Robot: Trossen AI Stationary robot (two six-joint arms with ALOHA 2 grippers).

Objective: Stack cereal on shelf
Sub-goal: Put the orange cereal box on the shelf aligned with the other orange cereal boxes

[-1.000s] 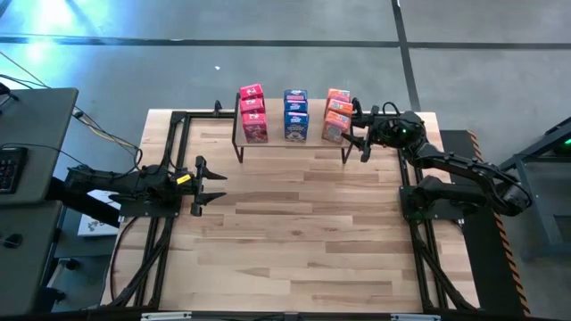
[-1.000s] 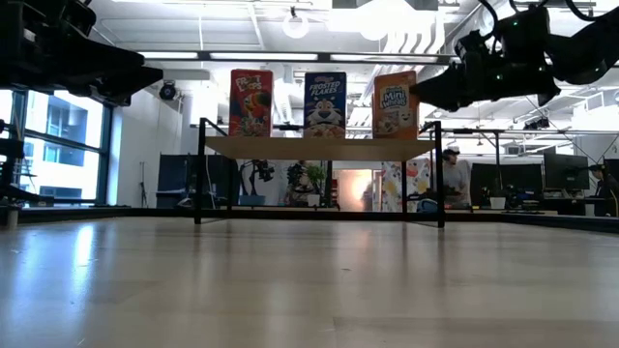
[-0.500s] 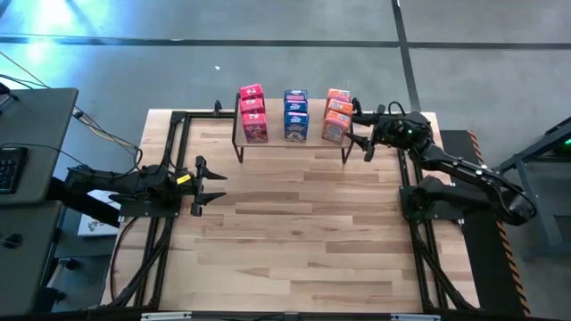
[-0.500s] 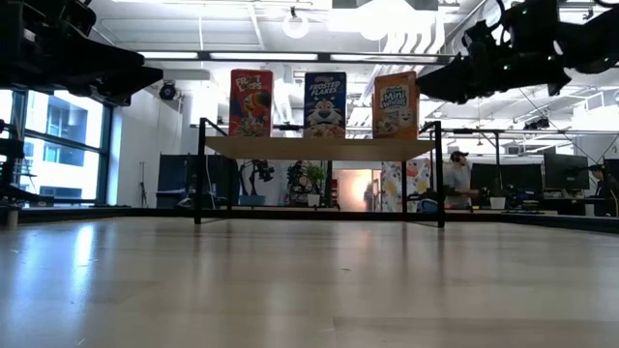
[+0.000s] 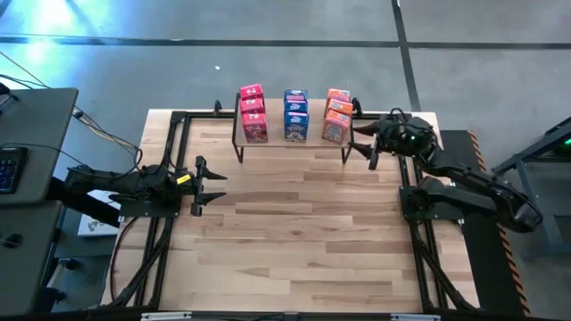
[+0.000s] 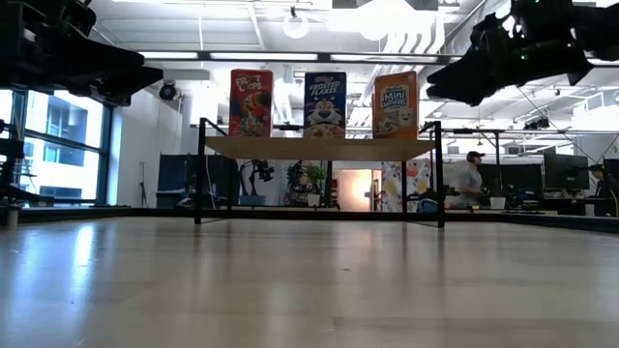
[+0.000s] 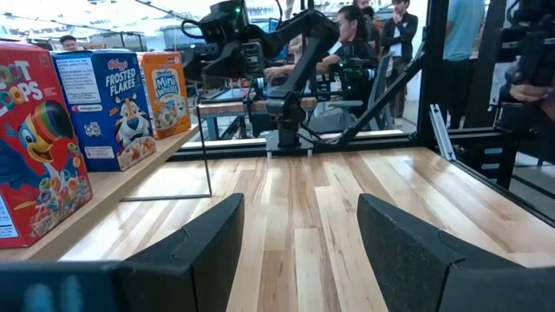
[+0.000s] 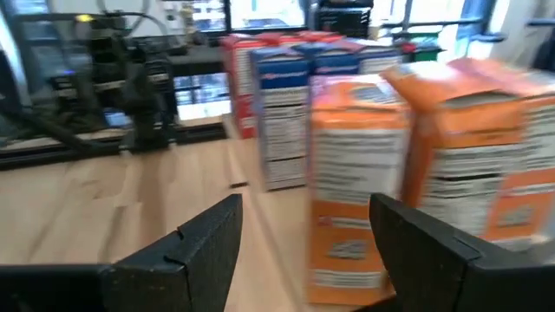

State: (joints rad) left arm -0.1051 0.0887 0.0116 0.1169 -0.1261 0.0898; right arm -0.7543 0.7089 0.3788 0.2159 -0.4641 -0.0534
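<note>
Standing in three rows on the shelf [image 5: 290,141], the cereal [image 5: 336,116] looks light, stiff, thin-walled and crushable; broad faces suit gripping. The right gripper [image 5: 365,139] sits just beside the orange boxes, fingers wide and empty. The left gripper [image 5: 211,185], well apart, is part-open, holding nothing.

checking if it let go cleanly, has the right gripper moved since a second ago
Yes. In the high view the right gripper has backed away from the orange cereal boxes toward the table's right edge, its jaws open and empty beside the shelf.
</note>
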